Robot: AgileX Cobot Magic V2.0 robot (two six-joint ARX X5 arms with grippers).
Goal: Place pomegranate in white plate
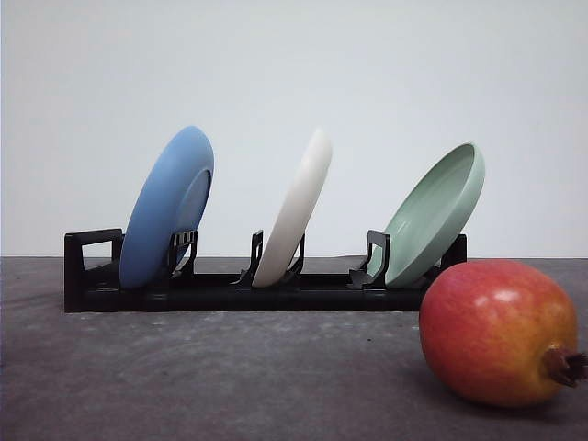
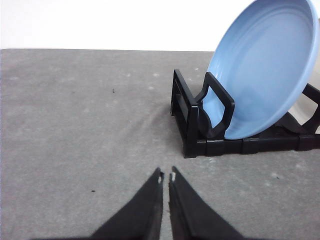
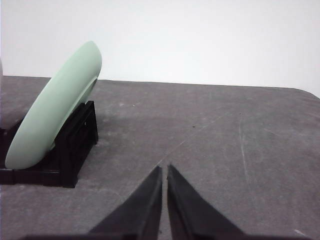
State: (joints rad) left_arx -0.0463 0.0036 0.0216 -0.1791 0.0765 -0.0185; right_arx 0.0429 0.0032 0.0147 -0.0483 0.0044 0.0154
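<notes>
The pomegranate (image 1: 499, 333), red with a yellow-orange blush and a dark crown nub pointing right, lies on the grey table at the front right. The white plate (image 1: 294, 209) stands on edge in the middle slot of a black rack (image 1: 230, 292), leaning right. My left gripper (image 2: 166, 176) is shut with nothing in it, hovering over bare table short of the rack's end beside the blue plate (image 2: 265, 65). Over the grey tabletop near the pale green plate (image 3: 55, 115), my right gripper (image 3: 164, 169) is also shut and holds nothing.
The blue plate (image 1: 170, 207) fills the rack's left slot and the pale green plate (image 1: 436, 213) its right slot, just behind the pomegranate. A white wall backs the table. Bare grey tabletop (image 1: 202, 377) lies in front of the rack.
</notes>
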